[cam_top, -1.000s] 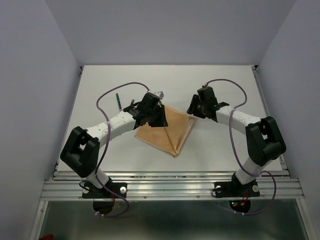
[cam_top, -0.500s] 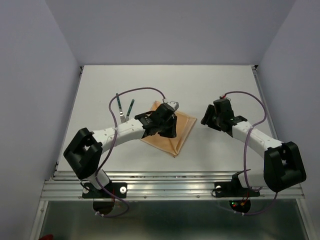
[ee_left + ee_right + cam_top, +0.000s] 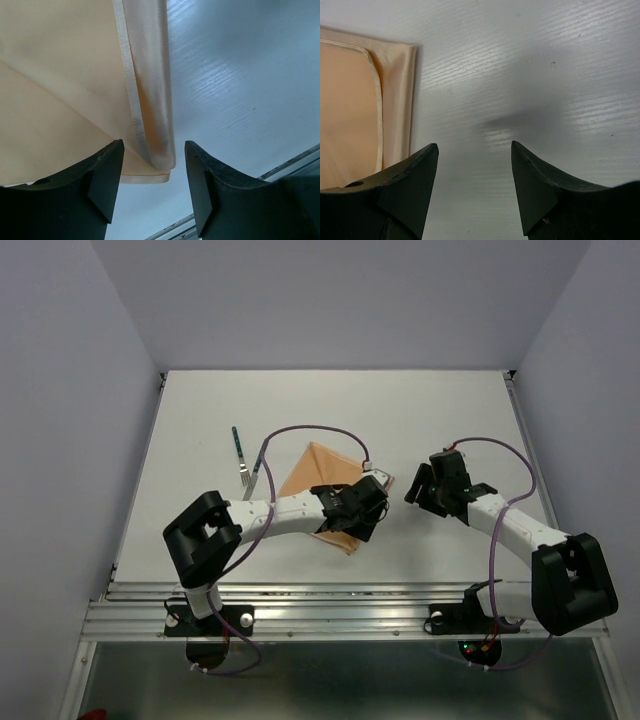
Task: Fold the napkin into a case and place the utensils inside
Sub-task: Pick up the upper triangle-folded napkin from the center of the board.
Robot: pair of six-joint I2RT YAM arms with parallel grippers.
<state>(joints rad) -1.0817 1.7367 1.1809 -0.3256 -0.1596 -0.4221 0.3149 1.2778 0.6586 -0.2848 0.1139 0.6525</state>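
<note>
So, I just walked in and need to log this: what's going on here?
A peach napkin lies partly folded on the table. The left gripper hangs open over its near folded corner; the right gripper is open over bare table beside it. The utensils lie to the napkin's left, not yet inside.

White table (image 3: 450, 410) boxed by pale lavender walls (image 3: 340, 300), aluminium rail (image 3: 340, 618) in front

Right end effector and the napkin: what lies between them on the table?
Only bare white table separates the right end effector from the napkin, as the right wrist view shows.
</note>
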